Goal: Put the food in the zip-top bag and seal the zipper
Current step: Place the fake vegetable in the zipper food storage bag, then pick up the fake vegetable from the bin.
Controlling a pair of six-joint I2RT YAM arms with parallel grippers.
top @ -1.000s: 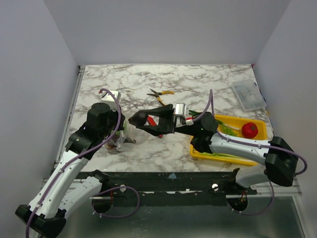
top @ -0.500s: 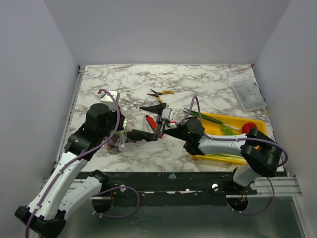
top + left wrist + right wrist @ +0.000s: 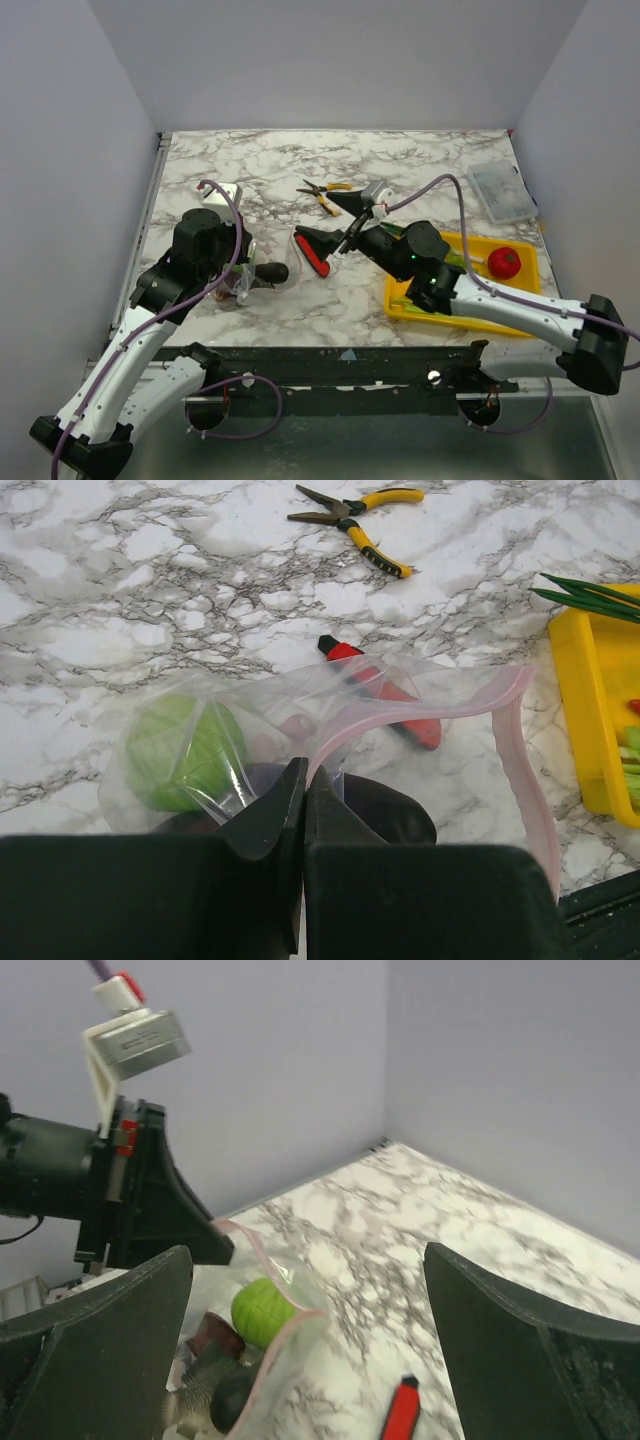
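Your right end effector (image 3: 322, 218) has backed off from the zip-top bag (image 3: 300, 695), spread and empty. The aubergine (image 3: 270, 272) now lies at the bag's mouth, probably inside. Left end effector (image 3: 303, 775) pinches the zipper (image 3: 510, 750) edge. Tomato (image 3: 503, 262) remains unbagged.

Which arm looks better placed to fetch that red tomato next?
The right. The right pincer is open and empty, and the tomato lies in the yellow tray on its side. The left pincer is shut on the zip-top bag's mouth.
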